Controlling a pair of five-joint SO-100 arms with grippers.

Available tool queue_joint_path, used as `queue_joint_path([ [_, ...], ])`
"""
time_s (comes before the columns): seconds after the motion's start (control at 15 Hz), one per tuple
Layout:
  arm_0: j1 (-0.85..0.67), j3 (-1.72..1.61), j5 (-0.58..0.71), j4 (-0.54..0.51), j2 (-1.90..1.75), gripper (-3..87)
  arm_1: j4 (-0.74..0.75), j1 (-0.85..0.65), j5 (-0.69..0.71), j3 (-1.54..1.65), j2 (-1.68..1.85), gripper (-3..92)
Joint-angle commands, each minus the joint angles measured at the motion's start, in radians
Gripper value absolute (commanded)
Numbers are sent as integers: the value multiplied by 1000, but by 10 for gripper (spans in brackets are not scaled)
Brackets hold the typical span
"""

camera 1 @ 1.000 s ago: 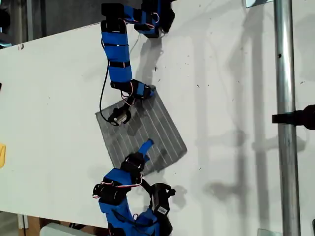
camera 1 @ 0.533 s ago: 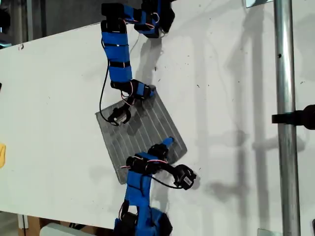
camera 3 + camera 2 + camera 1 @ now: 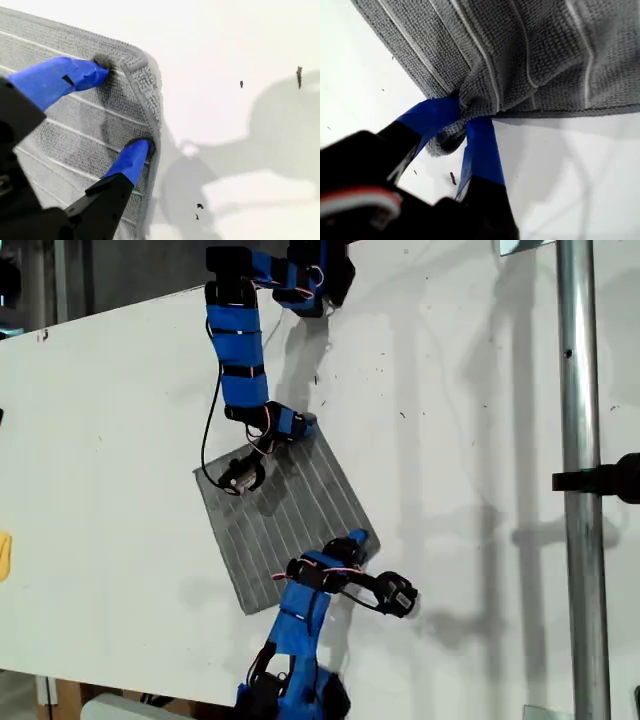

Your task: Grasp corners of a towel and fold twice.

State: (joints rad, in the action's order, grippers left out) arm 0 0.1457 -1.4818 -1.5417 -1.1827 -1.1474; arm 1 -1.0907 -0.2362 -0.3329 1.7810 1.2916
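Two corners of the square grey striped soft towel (image 3: 285, 510) are engaged: first pincer (image 3: 465, 122) clamped, second pincer (image 3: 122, 107) spread astride its corner.

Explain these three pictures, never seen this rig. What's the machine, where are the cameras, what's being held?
These are two small blue-and-black robot arms on a white table. One picture comes from a camera off the arms that looks down on the whole scene. The other two come from cameras mounted on each arm, looking along its pincer.

A grey striped cloth towel lies flat on the table. The bare metal pole at the exterior view's right is a separate stand.

My first pincer belongs to the arm that reaches in from the top of the exterior view. It is closed on one towel corner, and the cloth bunches between its blue fingers.

My second pincer belongs to the arm at the bottom of the exterior view. It is open, with both tips resting on the cloth beside another corner, so it holds nothing yet.
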Motion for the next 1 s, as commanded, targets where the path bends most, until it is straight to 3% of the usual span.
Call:
queue_joint_path([
  [0.0, -9, 11, 9, 37, -8, 210, -3, 8, -12, -3, -6, -2],
  [0.07, -11, 15, 17, 44, 3, 170, -3, 8, -14, -3, -6, -2],
  [0.2, -17, 15, 31, 61, 15, -27, -3, 9, -17, -3, -6, -2],
  [0.47, -8, -9, 26, 80, -26, -29, -8, 14, -48, -3, 11, -2],
  [0.6, 9, -8, 77, 75, -84, -29, -41, 35, -126, 11, 106, -2],
  [0.93, 190, 20, 176, 72, -299, -29, -253, 380, -492, -87, 394, -2],
])
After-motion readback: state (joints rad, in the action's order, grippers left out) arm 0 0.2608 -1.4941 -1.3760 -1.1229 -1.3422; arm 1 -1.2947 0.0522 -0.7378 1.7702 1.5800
